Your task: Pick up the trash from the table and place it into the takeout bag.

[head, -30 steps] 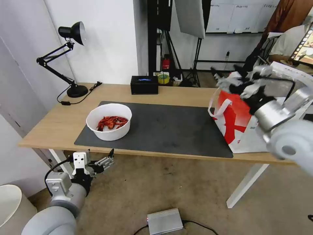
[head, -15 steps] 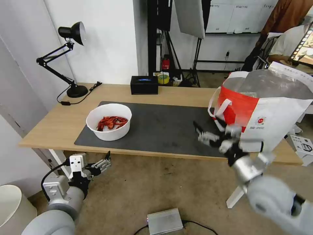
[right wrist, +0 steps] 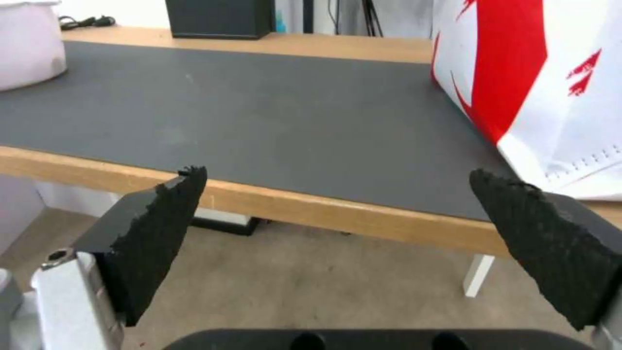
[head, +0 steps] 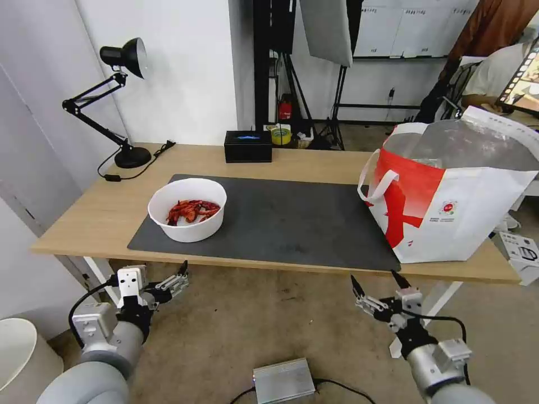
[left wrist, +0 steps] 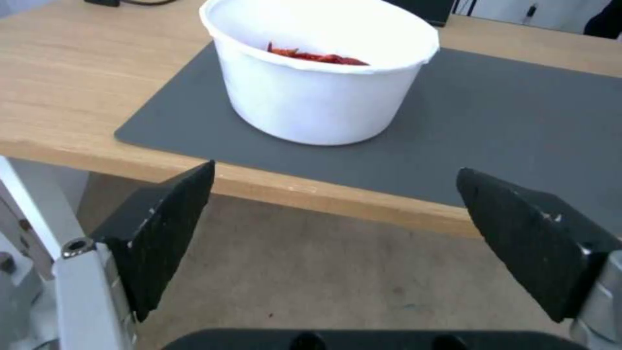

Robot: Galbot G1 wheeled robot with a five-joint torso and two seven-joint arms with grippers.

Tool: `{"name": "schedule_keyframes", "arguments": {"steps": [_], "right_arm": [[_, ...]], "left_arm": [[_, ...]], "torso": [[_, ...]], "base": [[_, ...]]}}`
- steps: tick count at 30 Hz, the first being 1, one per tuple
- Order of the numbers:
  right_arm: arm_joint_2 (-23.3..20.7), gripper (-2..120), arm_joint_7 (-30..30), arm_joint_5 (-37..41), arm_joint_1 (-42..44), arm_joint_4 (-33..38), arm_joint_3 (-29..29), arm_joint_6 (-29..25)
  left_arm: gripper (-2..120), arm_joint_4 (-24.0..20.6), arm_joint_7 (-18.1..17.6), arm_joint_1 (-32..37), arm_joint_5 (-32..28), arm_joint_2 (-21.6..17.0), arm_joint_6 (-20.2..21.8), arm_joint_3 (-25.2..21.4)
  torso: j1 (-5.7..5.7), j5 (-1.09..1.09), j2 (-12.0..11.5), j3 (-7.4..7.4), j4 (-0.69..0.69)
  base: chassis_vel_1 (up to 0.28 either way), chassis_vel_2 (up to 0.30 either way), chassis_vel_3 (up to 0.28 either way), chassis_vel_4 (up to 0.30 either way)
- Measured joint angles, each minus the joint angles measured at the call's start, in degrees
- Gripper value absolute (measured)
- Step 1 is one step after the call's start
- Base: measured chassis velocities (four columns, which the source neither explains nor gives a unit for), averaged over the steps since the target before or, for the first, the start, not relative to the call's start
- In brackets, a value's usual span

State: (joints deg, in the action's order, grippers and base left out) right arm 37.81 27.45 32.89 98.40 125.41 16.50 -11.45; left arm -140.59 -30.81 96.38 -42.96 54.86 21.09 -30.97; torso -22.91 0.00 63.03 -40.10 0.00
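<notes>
Left tool (head: 181,274): fingers spread, empty, below the desk's front edge.
Bowl (head: 187,209): one, white, on the grey mat's (head: 292,219) left end; red shells partly hidden by its wall.
Desk (head: 106,207): right end partly hidden by the bag.
Takeout bag (head: 449,196): one, upright at right; contents hidden.
Right tool (head: 377,281): spread, empty, below the desk.

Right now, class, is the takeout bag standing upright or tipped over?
Upright: the takeout bag stands on the table, its foil-lined mouth open upward, a loop handle hanging down its side.

Head camera overlooks the table (head: 314,160); both wrist cameras face its front edge.
</notes>
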Motion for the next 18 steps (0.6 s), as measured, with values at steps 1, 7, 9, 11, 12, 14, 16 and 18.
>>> {"name": "schedule_keyframes", "arguments": {"steps": [1,7,9,11,12,14,16,18], "right_arm": [[0.19,100,0.13,-0.06,0.0,-0.01,-0.01,0.0],[0.47,100,1.29,-0.16,-0.76,0.37,-0.18,0.75],[0.41,100,1.38,-0.22,-0.82,0.44,-0.18,0.87],[0.36,100,1.61,-0.53,-0.89,0.56,-0.19,1.09],[0.35,100,1.71,-0.58,-0.9,0.67,-0.19,1.15],[0.3,100,1.76,-0.59,-0.9,0.77,-0.19,1.19],[0.26,100,1.79,-0.6,-0.9,0.85,-0.19,1.23],[0.24,100,1.79,-0.6,-0.91,0.87,-0.19,1.25]], "left_arm": [[100,0.01,0.0,0.01,0.0,0.07,0.0,0.03],[100,0.04,0.01,0.1,0.0,-0.06,0.0,-0.22],[100,0.04,0.01,0.14,0.0,-0.05,0.0,-0.25],[100,0.03,0.01,0.23,0.0,0.13,0.0,-0.25],[100,0.03,0.01,0.26,0.0,0.22,0.0,-0.24],[100,0.03,0.01,0.26,0.0,0.28,0.0,-0.22],[100,0.04,0.01,0.26,0.01,0.33,-0.01,-0.18],[100,0.05,0.01,0.31,0.01,0.35,-0.01,-0.17]], "torso": [[0.0,0.0,0.0,0.0,0.0],[0.0,0.0,-0.01,0.0,0.0],[0.0,0.0,-0.01,-0.01,0.01],[0.0,0.0,-0.01,-0.01,0.0],[0.0,0.0,-0.01,-0.01,0.0],[0.0,0.0,-0.01,0.0,0.0],[0.0,0.0,-0.01,-0.01,0.0],[0.0,0.0,-0.01,-0.01,0.0]], "base": [[0.0,0.0,0.0,0.0],[0.0,0.0,0.0,0.0],[0.0,0.0,0.0,0.0],[0.0,0.0,0.0,0.0],[0.0,0.0,0.0,0.0],[0.0,0.0,0.0,0.0],[0.0,0.0,0.0,0.0],[0.0,0.0,0.0,0.0]]}}
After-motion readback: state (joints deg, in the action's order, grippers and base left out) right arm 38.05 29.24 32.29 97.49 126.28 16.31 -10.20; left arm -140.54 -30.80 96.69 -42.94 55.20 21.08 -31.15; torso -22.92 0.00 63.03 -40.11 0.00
